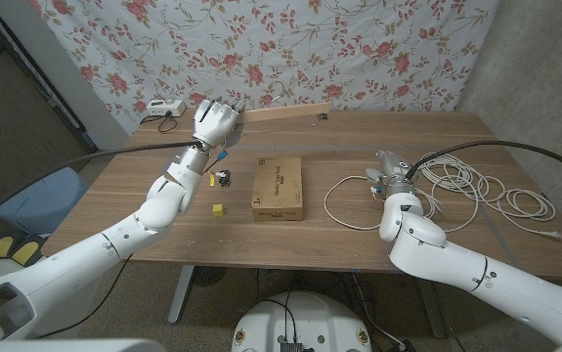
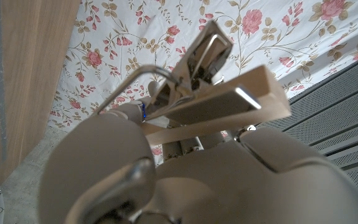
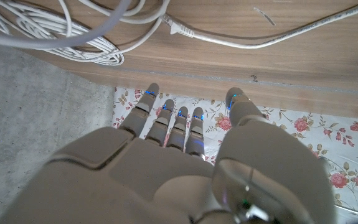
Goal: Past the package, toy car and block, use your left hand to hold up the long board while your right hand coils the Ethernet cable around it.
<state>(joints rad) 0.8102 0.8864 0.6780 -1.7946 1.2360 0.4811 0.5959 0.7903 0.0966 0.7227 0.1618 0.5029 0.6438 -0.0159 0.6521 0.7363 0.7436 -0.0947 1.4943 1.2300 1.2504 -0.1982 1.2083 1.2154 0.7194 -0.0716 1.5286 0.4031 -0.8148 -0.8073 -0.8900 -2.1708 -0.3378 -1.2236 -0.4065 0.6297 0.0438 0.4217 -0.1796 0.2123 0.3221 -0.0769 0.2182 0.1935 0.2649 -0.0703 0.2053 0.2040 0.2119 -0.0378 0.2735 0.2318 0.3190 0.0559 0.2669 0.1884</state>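
Observation:
The long wooden board [image 1: 288,111] is held up over the table's far edge, with a small metal part [image 1: 321,117] near its right end. My left hand [image 1: 214,119] is at the board's left end, fingers curled around it. In the left wrist view the board [image 2: 228,104] shows close up in the hand, with metal parts right by the fingers. The white Ethernet cable [image 1: 476,186] lies in loose loops on the right of the table. One loop [image 1: 344,210] reaches toward the middle. My right hand [image 1: 393,182] hovers by that loop, fingers [image 3: 166,121] spread and holding nothing. The cable [image 3: 60,43] lies on the wood past them.
A brown cardboard package [image 1: 278,188] lies mid-table. A small dark toy car [image 1: 224,178] and a yellow block [image 1: 218,208] sit to its left, under my left forearm. A white device with a cord [image 1: 163,108] sits at the back left corner. Behind the table hangs a floral curtain [image 1: 359,49].

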